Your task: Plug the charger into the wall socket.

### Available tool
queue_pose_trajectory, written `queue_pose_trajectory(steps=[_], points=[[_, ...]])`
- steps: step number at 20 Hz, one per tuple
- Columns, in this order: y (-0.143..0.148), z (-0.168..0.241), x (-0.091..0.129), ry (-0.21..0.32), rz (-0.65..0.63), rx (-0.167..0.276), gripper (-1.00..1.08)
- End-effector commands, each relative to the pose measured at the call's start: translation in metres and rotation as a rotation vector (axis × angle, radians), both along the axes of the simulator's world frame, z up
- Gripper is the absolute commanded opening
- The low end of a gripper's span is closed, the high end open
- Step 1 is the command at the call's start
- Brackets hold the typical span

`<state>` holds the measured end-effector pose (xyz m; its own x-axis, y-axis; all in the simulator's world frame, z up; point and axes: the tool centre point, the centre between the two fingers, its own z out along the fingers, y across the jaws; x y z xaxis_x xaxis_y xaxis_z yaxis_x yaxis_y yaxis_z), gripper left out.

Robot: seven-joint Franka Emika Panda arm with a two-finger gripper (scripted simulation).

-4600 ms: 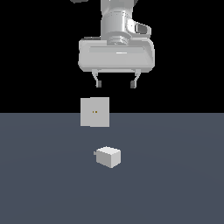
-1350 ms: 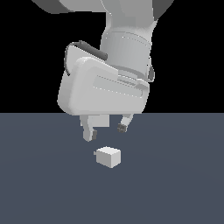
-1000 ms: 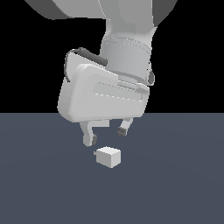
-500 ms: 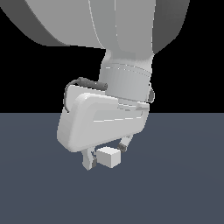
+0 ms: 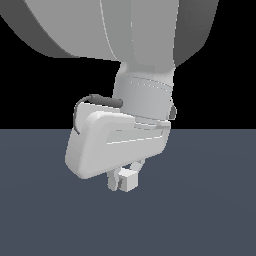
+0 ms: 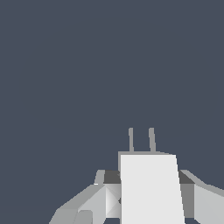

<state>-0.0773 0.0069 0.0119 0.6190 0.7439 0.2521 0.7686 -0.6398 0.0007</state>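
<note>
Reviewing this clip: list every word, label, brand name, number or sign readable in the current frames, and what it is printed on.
None: no readable text, label, number or sign appears in either view.
The charger, the gripper and the arm's housing show plain unmarked surfaces, and the floor is bare grey.
The wall socket is not visible in either current view.

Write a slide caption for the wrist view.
Gripper fingers flank the small white boxy charger, its two thin prongs pointing out over the dark grey floor.

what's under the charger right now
The charger sits between the gripper's fingers, over bare dark floor. Whether it touches that floor is hidden by the hand.
</note>
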Motion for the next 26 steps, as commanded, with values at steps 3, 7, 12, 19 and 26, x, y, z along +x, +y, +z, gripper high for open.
queue_pose_trajectory(steps=[3, 7, 12, 19, 26], points=[[0.0, 0.0, 0.0, 0.0, 0.0, 0.0, -1.0], [0.0, 0.001, 0.0, 0.0, -0.006, 0.0, -1.0], [0.004, 0.004, 0.002, -0.001, -0.042, 0.001, -1.0], [0.015, 0.014, 0.009, -0.002, -0.144, 0.002, -1.0], [0.029, 0.028, 0.021, -0.004, -0.296, 0.005, -1.0]])
